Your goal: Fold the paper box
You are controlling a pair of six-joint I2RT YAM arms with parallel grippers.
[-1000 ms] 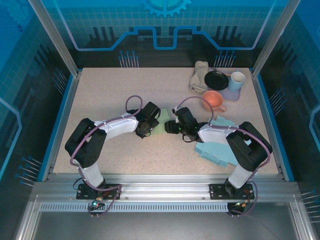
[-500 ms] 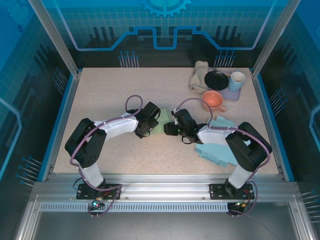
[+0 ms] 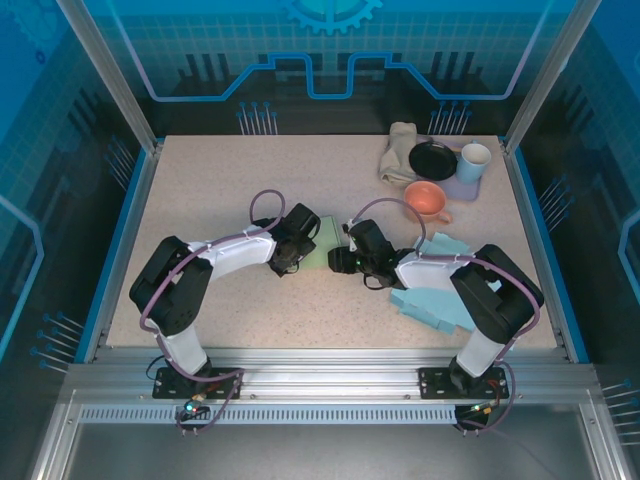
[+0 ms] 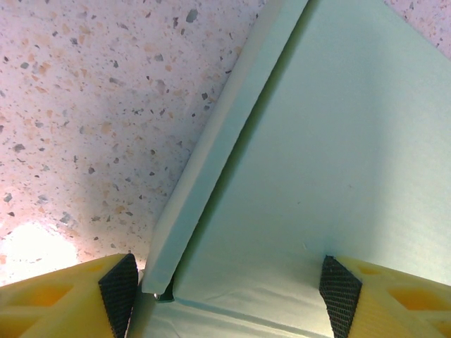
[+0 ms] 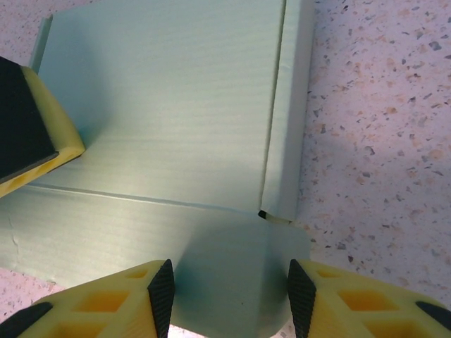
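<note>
Looking down from above, I see the box lying flat at mid-worktop, half hidden between my two wrists, with the left jaws at its left side and the right jaws at its right. Both arms are at it, so reach is no issue. What matters is the flap.

On the right wrist camera, a rounded flap sticks out of the main panel straight towards the right jaws and sits between their pads. Its edges run up to both pads, but I cannot tell whether they are clamped on it or only beside it. The crease at the flap's root runs crosswise to my approach, and a narrow side strip runs away from it along one side. I judge a fold here means turning the flap about that crease, up and over towards the left arm.

The left jaws stand spread wide, released, straddling the panel's other end, with a raised edge slanting away between them. One left finger rests on the panel, which I read as holding the sheet down.
</note>
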